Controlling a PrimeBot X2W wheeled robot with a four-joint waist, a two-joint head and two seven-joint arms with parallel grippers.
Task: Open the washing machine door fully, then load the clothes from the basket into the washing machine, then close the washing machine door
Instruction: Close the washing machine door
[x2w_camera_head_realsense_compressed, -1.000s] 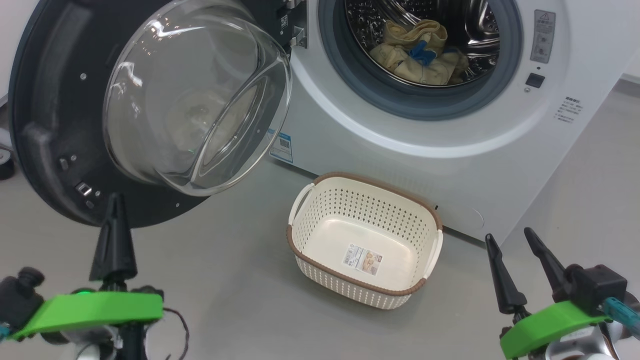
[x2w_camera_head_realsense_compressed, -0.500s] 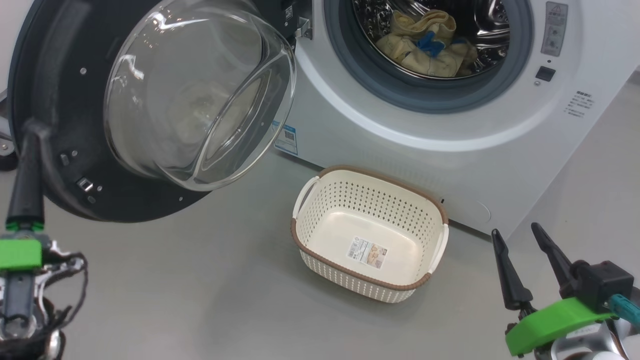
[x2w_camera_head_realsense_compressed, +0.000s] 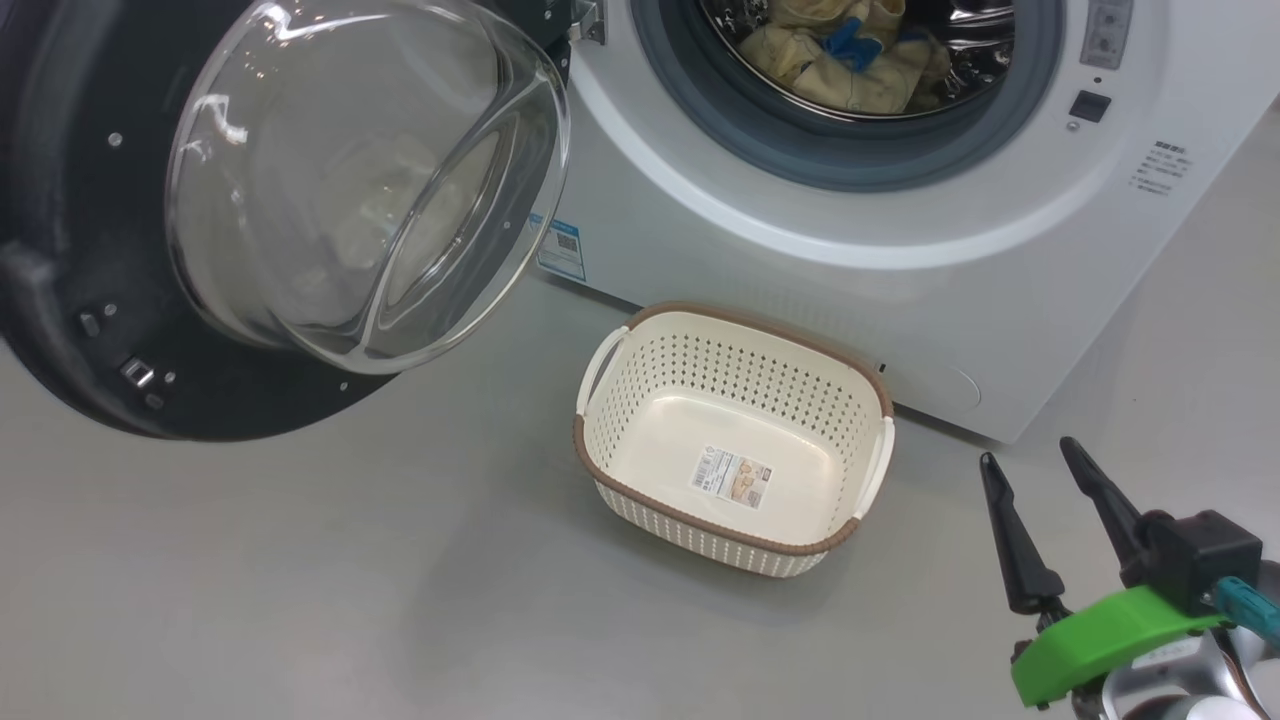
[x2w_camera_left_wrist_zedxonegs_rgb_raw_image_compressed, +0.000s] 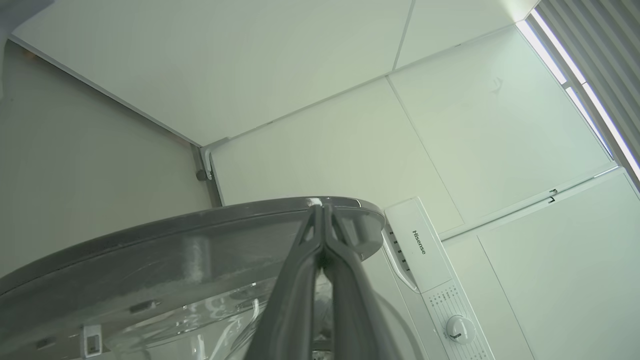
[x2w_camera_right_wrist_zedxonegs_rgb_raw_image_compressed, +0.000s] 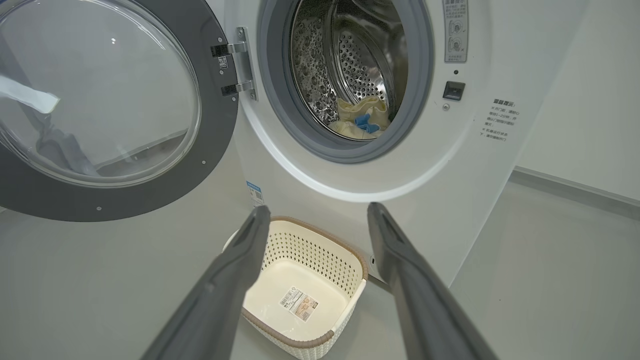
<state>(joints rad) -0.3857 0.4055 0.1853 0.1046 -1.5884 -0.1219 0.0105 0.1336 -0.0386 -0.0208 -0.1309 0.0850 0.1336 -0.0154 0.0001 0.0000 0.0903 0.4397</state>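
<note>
Clothes (x2w_camera_head_realsense_compressed: 840, 65) lie low in the drum of the washing machine (x2w_camera_head_realsense_compressed: 800, 260), a pale yellow heap with a blue patch, behind the grey gasket. Door (x2w_camera_head_realsense_compressed: 350, 190) stands wide open at the left of the head view, glass bowl bulging out. Basket (x2w_camera_head_realsense_compressed: 720, 385) sits on the floor (x2w_camera_head_realsense_compressed: 300, 560) just in front of the machine, below the drum opening, with a label on its bare bottom. Right pincer (x2w_camera_head_realsense_compressed: 1027, 450) is low at the right with its fingers apart and nothing held. It is near the basket and well apart from the clothes. Left pincer (x2w_camera_left_wrist_zedxonegs_rgb_raw_image_compressed: 321, 212) has its fingers pressed together with nothing between them. Its tips are at the door's dark rim edge; contact unclear.
</note>
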